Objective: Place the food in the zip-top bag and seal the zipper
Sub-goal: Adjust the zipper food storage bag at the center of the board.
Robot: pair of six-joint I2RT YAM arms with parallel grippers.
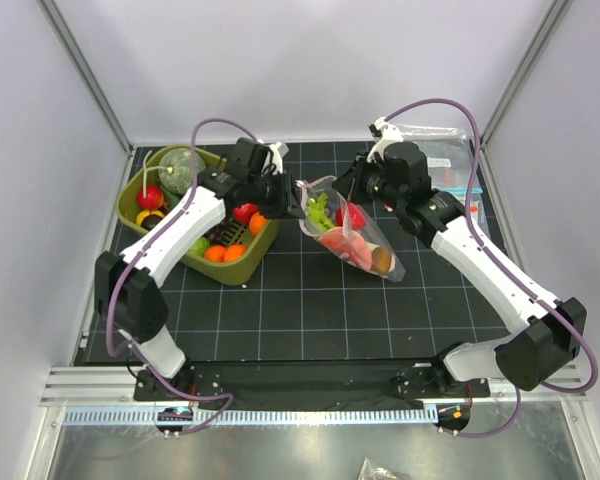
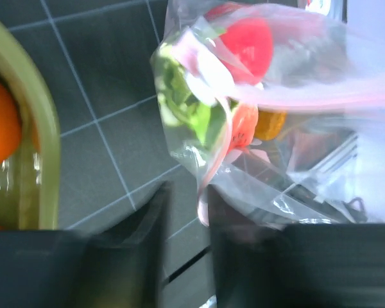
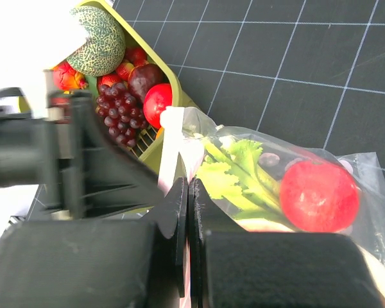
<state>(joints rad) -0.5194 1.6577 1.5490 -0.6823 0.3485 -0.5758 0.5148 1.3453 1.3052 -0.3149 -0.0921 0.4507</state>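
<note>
View: the top camera read as a clock face, 12 o'clock at the far edge, my arm bases at 6 o'clock.
Tabletop (image 1: pixel 310 310): a black gridded surface carrying everything named below.
Zip-top bag (image 1: pixel 365 250): at the centre of the tabletop. Its mouth is raised toward 11 o'clock and its bottom corner trails toward 4 o'clock.
Zipper (image 2: pixel 321 99): a pink strip along the bag's mouth. I cannot tell whether it is pressed shut.
Food in the bag: a green lettuce leaf (image 3: pixel 234 173) nearest the mouth, a red tomato (image 3: pixel 319 196) beside it, and pink and orange pieces deeper in, too blurred to name.
My right hand (image 1: pixel 352 195): reaches in from 2 o'clock, fingers pressed together on the bag's mouth edge, which runs down between them.
My left hand (image 1: pixel 296 203): reaches in from 9 o'clock at the mouth's other end. Its fingers stand a narrow gap apart, and the pink edge hangs in that gap against one finger, not pinched.
Olive-green bin (image 1: pixel 257 258): at 9 o'clock of the bag, just beside it, under my left forearm.
Food in the bin: a netted melon (image 3: pixel 96 42), dark grapes (image 3: pixel 119 112), oranges (image 1: pixel 225 253) and other red fruit.
Flat clear bags (image 1: pixel 445 165): at 1 o'clock, behind my right hand.
</note>
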